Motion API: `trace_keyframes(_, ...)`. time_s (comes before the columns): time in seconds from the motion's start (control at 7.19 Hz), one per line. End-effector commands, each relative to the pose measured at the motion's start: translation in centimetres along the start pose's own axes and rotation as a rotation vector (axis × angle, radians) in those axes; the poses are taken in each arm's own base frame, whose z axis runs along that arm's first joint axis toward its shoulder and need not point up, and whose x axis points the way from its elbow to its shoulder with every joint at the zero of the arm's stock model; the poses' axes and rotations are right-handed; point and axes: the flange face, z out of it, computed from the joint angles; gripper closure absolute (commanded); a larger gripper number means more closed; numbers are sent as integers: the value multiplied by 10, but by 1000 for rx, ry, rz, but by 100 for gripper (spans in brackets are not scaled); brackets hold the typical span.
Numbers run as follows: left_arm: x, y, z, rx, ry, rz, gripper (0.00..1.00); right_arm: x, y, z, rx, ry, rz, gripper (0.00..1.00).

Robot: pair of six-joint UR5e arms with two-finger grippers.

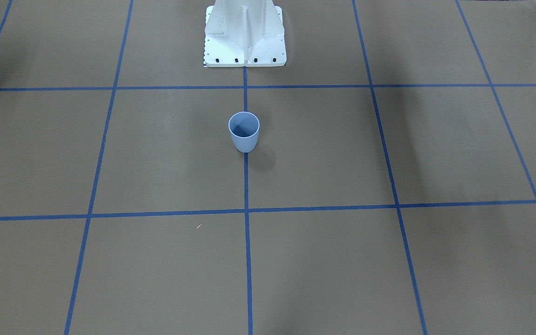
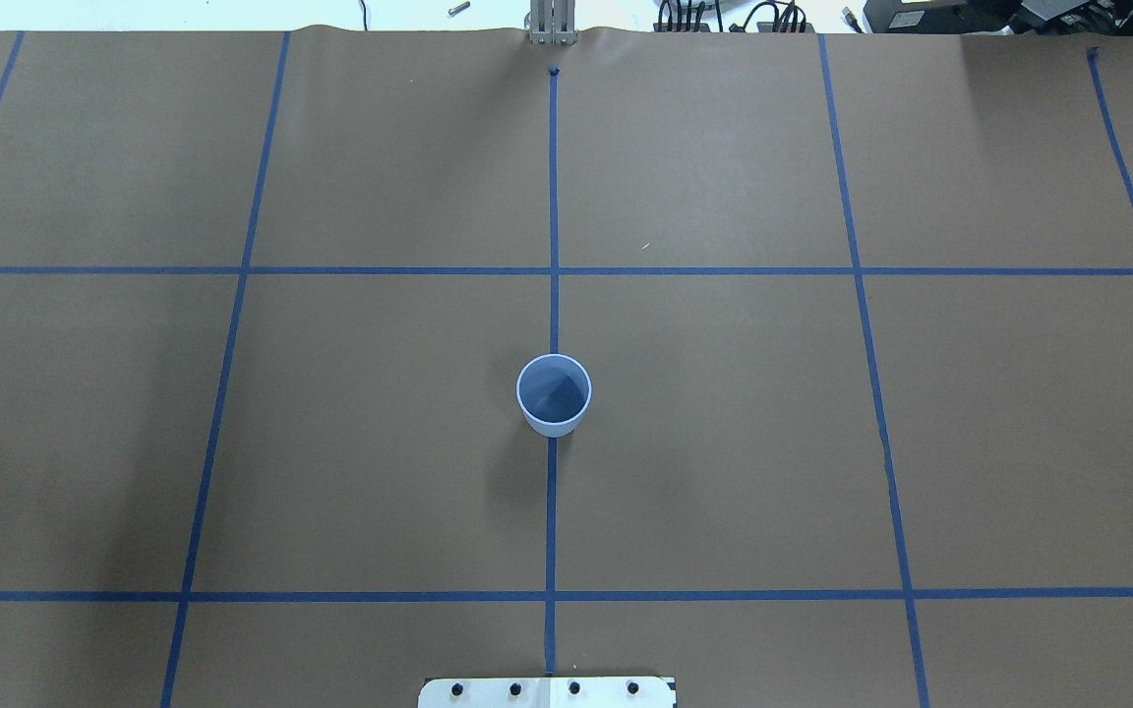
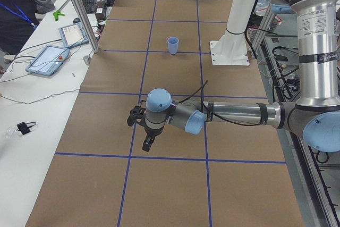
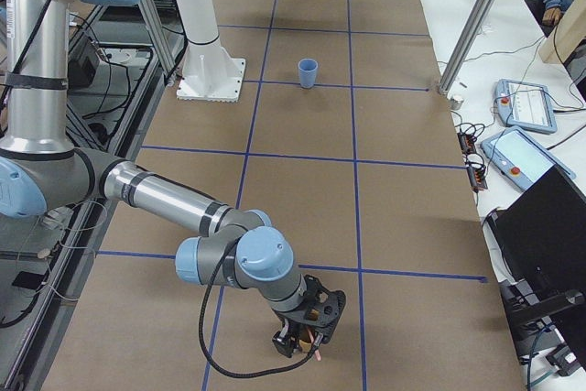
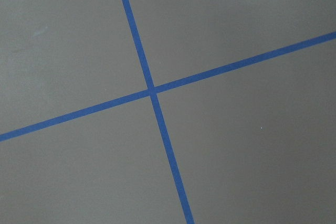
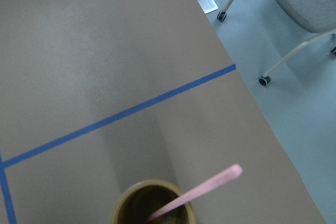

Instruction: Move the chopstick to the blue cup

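Note:
The blue cup (image 2: 554,394) stands upright and empty on the centre tape line, also seen as the blue cup (image 1: 244,131). In the right wrist view the pale pink chopstick (image 6: 199,192) leans out of a brown cup (image 6: 152,209) at the bottom edge. From the exterior right view, my right gripper (image 4: 306,338) hangs just over that brown cup near the table's end. My left gripper (image 3: 148,144) hovers over a tape crossing at the other end, far from the blue cup (image 3: 173,45). No finger shows in either wrist view, but both grippers are open.
The white robot base (image 1: 244,35) stands behind the blue cup. A side bench holds tablets (image 3: 48,59) and cables, and a person (image 3: 18,9) sits there. Metal posts (image 4: 467,34) rise at the table's edge. An office chair (image 6: 299,3) stands past the table end.

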Motion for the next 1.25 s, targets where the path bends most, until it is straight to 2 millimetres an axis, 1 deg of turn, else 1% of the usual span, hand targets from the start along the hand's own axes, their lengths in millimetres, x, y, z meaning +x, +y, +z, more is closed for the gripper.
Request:
trace_keyframes(0.0,5,-3,-6,12,0,11,1,6,-5,20,38,-11,95,10)
trace_keyframes(0.14,6,-3,-6,13,0,12,1,10,-2,23,39,8,101,14)
trace_keyframes(0.28,6,-4,-7,15,0,13,1,12,1,25,34,9,120,23)
trace_keyframes(0.56,7,-4,-8,17,1,15,1,8,-2,23,41,3,155,25)
trace_keyframes(0.7,7,-4,-8,17,1,15,1,9,-2,24,40,6,157,29)
trace_keyframes(0.97,7,-4,-8,16,1,14,1,8,-4,23,46,4,191,34)
trace_keyframes(1.11,7,-4,-8,16,1,14,1,8,-5,22,50,8,194,34)
